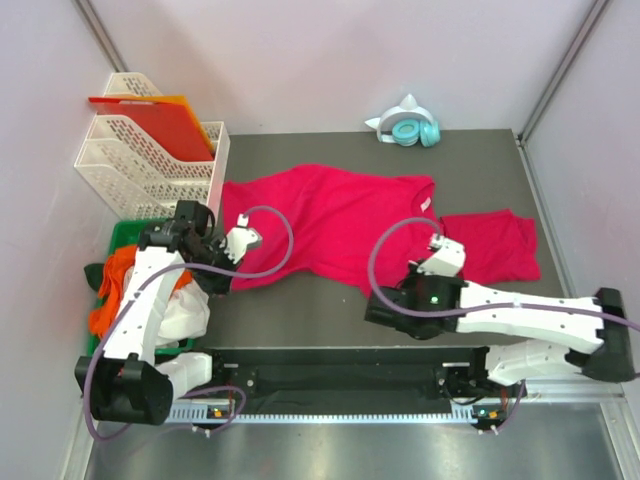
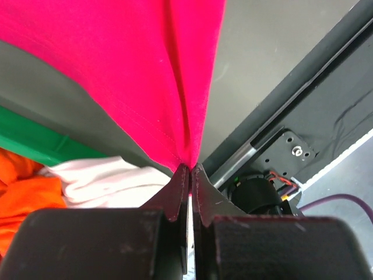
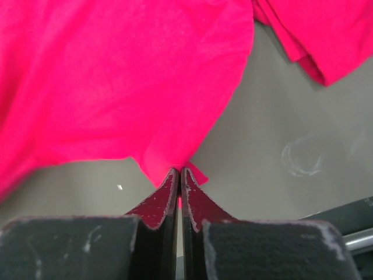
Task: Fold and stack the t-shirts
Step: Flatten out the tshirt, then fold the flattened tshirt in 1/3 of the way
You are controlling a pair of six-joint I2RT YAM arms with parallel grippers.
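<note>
Crimson cotton was spread left-to-right beyond both arms: the open t-shirt (image 1: 330,225) was pinched at its near edge by the left gripper (image 2: 190,169) and right gripper (image 3: 179,172) alike, with the folded t-shirt (image 1: 495,245) just rightward.

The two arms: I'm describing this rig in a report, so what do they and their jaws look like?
Both the left arm and right arm have white links with black joints and black bases. A purple cable loops along each. A green light glows on the right arm. The jaws are dark wedges tapering to thin tips, on blocky black bodies.
</note>
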